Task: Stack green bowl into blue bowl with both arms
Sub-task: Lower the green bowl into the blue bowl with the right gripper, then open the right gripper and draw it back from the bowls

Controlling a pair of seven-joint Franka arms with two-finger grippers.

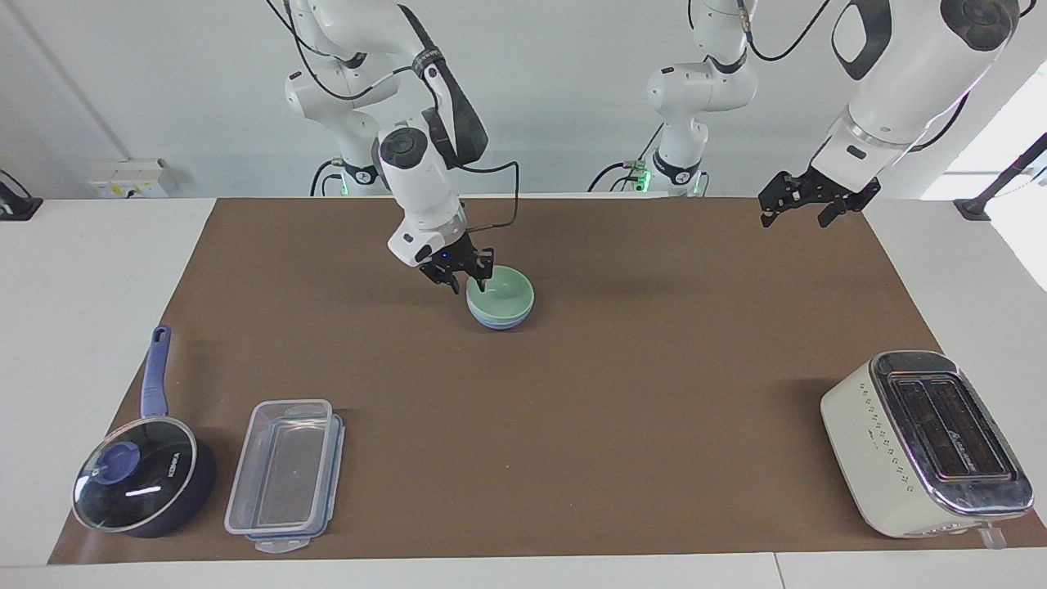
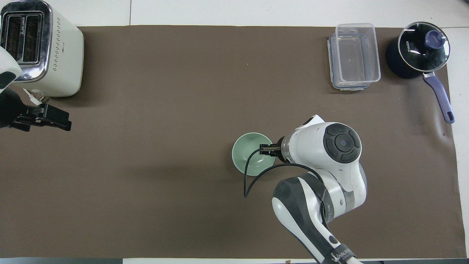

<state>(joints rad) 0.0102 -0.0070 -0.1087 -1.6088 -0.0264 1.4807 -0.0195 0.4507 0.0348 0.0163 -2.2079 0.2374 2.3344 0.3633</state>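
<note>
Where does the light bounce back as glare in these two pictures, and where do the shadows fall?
Facing view: a white streak of glare sits on the dark blue saucepan's glass lid, and soft shadow lies on the brown mat beside the cream toaster. Overhead view: the same lid glints, and a broad faint shadow spreads near the pale mint-green bowl.
</note>
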